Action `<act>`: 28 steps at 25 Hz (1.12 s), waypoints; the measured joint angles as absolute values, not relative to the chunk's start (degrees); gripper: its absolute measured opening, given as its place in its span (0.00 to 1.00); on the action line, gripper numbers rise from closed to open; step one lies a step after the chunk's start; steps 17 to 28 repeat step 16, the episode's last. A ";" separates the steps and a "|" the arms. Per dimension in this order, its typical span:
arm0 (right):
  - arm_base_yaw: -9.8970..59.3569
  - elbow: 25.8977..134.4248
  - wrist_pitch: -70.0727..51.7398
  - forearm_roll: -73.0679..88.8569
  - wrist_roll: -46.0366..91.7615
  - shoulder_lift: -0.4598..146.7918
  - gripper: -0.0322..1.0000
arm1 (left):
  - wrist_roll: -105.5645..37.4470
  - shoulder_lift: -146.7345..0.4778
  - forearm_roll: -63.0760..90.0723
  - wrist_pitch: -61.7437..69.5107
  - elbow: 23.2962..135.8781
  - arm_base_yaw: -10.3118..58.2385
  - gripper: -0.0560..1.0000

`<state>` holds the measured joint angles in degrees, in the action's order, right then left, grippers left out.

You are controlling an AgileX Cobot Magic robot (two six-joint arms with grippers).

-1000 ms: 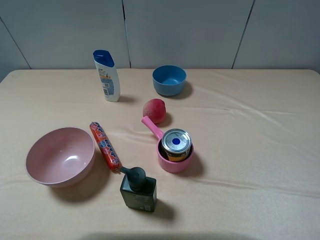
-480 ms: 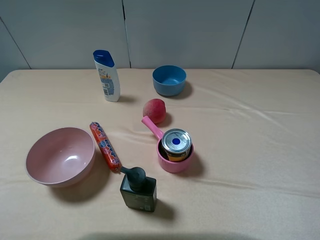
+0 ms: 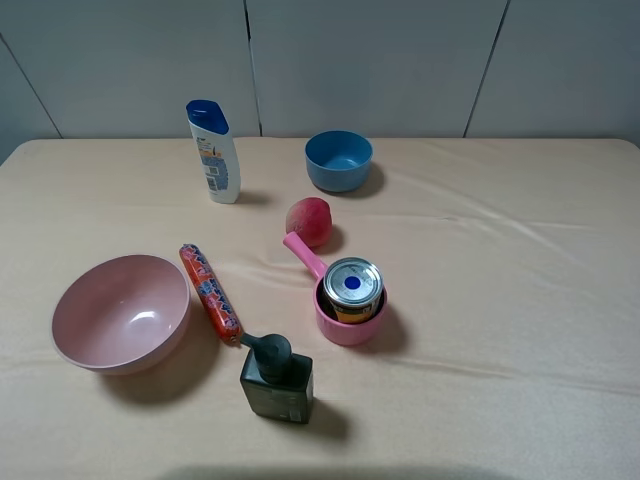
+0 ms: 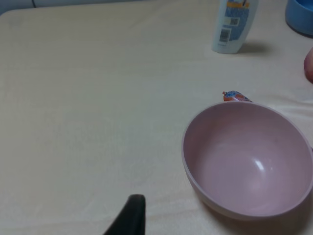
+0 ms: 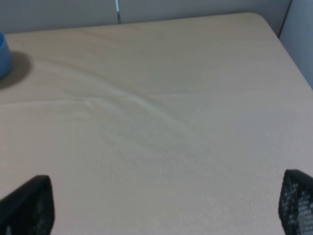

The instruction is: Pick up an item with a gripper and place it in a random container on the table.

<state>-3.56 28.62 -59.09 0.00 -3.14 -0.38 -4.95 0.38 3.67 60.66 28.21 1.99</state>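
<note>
Beige desk (image 3: 520,300) shows nothing moved over the last second: the can (image 3: 352,289) stands upright inside the saucepan (image 3: 345,320), so placement looks done. Right hand (image 5: 161,200) is released, empty; left hand is empty too, though how far open it is I cannot tell.

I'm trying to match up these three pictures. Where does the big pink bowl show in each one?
Exterior high: the pink bowl sits low on the left, beside the sausage.
Left wrist: it fills the lower right, empty inside.
Right wrist: not in it.
Shared landmark: the shampoo bottle, behind the bowl in both the high view and the left wrist view.
</note>
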 joint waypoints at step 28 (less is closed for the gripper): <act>-3.56 28.62 -59.09 0.00 -3.08 -0.38 0.70 | -4.95 0.38 3.67 60.66 28.21 1.99 1.00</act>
